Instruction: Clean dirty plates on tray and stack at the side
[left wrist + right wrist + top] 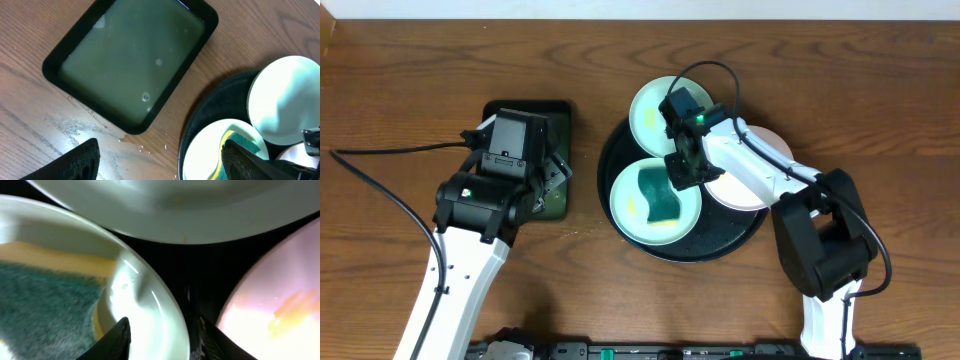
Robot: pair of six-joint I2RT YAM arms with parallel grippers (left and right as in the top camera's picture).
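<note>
Right tool (682, 172), jaws part-open, straddles the rim of the plate (623, 205) at its 1 o'clock; left tool (552, 185), wide and empty, hangs farther off.

Room light's pretty even from up top, warm on the wood table (380, 100), with just soft shadows hugging the arms and nothing harsh. The black tray (730, 235) goes almost solid black and swallows detail. The left wrist view is crisp on the green tray (130, 60), whose bottom gives off a dull milky glare. The left gripper's fingers (75, 162) are dark fuzzy blobs along the bottom edge. The right wrist view is way too close and all mush. There the mint plate (150, 310) shows streaky highlights, and the white plate (270, 300) is blown out pinkish.
</note>
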